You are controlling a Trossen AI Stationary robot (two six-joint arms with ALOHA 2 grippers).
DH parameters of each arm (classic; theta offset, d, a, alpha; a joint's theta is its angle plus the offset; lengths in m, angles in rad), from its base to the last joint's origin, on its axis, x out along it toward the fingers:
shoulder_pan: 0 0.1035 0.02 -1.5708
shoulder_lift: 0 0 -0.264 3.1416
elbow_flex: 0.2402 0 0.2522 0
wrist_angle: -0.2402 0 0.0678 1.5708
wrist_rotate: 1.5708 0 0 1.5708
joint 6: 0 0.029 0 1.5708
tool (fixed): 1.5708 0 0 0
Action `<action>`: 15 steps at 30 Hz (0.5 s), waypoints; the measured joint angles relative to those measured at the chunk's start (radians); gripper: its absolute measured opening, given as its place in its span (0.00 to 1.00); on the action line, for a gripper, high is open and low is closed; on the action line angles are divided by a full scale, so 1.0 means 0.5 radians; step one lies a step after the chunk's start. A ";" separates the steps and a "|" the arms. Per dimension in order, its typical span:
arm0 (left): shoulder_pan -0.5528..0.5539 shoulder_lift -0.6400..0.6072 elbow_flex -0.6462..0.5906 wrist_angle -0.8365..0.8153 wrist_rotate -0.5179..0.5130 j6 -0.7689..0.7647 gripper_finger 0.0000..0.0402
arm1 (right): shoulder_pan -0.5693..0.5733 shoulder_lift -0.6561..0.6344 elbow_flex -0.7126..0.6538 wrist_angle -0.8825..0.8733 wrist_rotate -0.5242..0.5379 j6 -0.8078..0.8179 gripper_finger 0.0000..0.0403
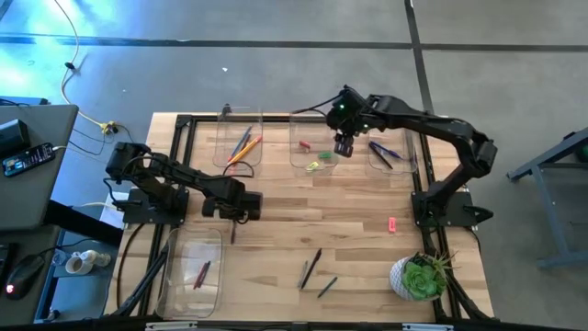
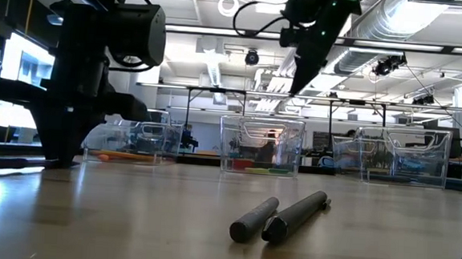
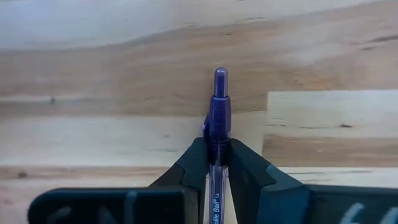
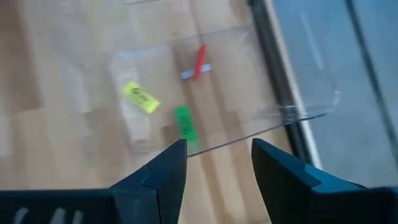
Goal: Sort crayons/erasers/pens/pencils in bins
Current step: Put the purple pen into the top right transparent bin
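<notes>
On the counter (image 1: pixel 349 221), the left tool (image 1: pixel 241 213) is down at the surface, clamped on a purple pen (image 3: pixel 218 118) lying flat on the wood. The fingers pinch across its barrel, likely so it lifts level. Its long axis runs straight out between them, clicker end pointing away from the wrist. Farther right, the right tool (image 1: pixel 344 145) hangs over the middle bin (image 1: pixel 303 164), fingers apart and holding nothing, seemingly placed for a grasp. Below it lie a yellow eraser (image 4: pixel 140 98), a green eraser (image 4: pixel 183 122) and a red one (image 4: pixel 199 61).
</notes>
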 joint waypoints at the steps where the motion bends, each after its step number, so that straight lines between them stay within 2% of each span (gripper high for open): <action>1: 0.000 -0.016 0.001 0.007 -0.003 0.038 0.08 | 0.008 -0.019 0.000 -0.026 -0.040 0.002 0.43; 9: 0.020 -0.148 0.008 0.183 -0.028 0.358 0.08 | 0.096 -0.102 0.000 -0.205 -0.345 0.209 0.43; 15: 0.088 -0.194 0.012 0.513 -0.012 0.592 0.08 | 0.244 -0.143 0.000 -0.284 -0.562 0.401 0.43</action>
